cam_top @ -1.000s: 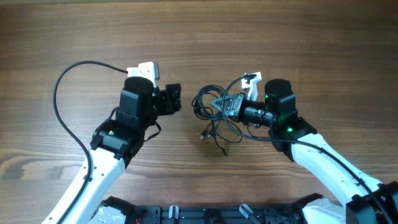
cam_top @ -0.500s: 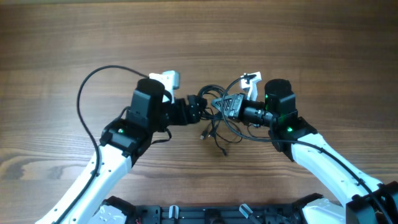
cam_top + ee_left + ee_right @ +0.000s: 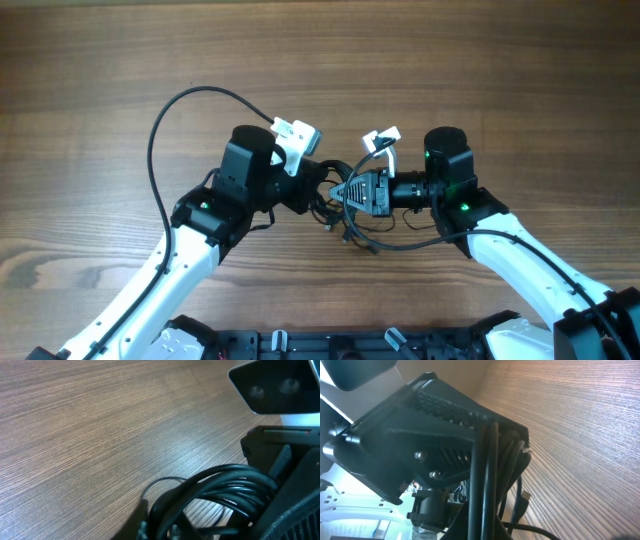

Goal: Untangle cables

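Cables (image 3: 347, 226) are held bunched at the centre of the frame above the wooden table (image 3: 100, 80). The right gripper (image 3: 352, 192) is clenching them. The left gripper (image 3: 318, 189) is sitting just beside; whether it is gripping, I cannot tell.

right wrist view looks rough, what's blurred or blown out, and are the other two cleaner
Right wrist: the cables up close are soft, lower left corner blown out white, table grain sharp. Left wrist: white camera housing at top right blurred, table crisp. Overhead: evenly lit, sharp, soft shadows only.
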{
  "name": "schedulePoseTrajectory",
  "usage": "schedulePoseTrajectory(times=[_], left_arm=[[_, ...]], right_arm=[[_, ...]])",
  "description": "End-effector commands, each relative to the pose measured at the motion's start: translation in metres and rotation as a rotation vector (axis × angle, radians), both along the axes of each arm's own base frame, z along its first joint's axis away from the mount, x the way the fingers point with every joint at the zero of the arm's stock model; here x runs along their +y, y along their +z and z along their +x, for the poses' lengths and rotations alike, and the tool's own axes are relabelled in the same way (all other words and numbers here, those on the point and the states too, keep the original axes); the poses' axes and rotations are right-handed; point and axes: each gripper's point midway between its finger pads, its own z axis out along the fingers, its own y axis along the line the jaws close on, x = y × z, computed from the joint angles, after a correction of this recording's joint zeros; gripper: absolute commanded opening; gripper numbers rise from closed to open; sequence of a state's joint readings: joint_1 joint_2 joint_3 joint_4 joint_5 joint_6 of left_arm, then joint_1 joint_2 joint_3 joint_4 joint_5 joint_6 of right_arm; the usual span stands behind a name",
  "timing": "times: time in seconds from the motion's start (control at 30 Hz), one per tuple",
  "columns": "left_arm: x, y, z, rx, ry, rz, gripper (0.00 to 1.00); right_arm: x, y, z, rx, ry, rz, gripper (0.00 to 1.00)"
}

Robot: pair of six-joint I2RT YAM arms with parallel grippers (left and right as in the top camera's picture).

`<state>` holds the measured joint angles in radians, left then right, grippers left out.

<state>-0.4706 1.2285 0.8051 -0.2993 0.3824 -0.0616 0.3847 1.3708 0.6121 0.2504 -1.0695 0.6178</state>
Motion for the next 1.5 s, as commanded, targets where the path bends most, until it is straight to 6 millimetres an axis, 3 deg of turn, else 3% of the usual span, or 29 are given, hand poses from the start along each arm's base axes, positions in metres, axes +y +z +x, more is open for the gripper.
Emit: schedulePoseTrajectory(times=[0.0,0.1,0.23,0.33,0.4,0.43,0.53,0.6,0.8,1.0,1.47], left_arm=[[0.006,-0.002,0.009,-0.025,0.018,0.041,0.04],[0.006,-0.002,0.009,-0.025,0.018,0.042,0.04],[0.025,-0.005,0.024,-0.024,0.156,0.078,0.04],[0.067,-0.007,0.048,0.024,0.460,0.064,0.04],[0.083,-0.002,0.060,0.052,0.577,-0.010,0.04],[0.088,0.002,0.065,0.058,0.621,-0.052,0.04],[0.090,0.010,0.072,0.029,0.634,-0.078,0.04],[0.090,0.012,0.074,0.017,0.633,-0.087,0.04],[0.088,0.020,0.079,-0.013,0.632,-0.111,0.04],[0.089,0.015,0.076,0.089,0.725,-0.197,0.04],[0.082,0.002,0.063,0.343,0.923,-0.394,0.04]], right_arm=[[0.004,0.016,-0.010,-0.072,0.085,0.056,0.05],[0.005,0.020,-0.007,-0.091,0.074,0.064,0.05],[0.003,0.014,0.008,-0.096,-0.012,0.023,0.26],[-0.008,0.009,0.028,-0.110,-0.114,-0.013,0.55],[-0.022,0.006,0.045,-0.112,-0.193,-0.035,0.91],[-0.033,0.003,0.058,-0.096,-0.266,-0.052,1.00],[-0.052,-0.004,0.083,0.008,-0.450,-0.074,1.00],[-0.056,-0.006,0.089,0.084,-0.520,-0.066,1.00],[-0.059,-0.022,0.082,0.174,-0.527,-0.106,1.00],[-0.062,-0.039,0.072,0.256,-0.525,-0.156,1.00],[-0.063,-0.041,0.073,0.258,-0.536,-0.163,1.00]])
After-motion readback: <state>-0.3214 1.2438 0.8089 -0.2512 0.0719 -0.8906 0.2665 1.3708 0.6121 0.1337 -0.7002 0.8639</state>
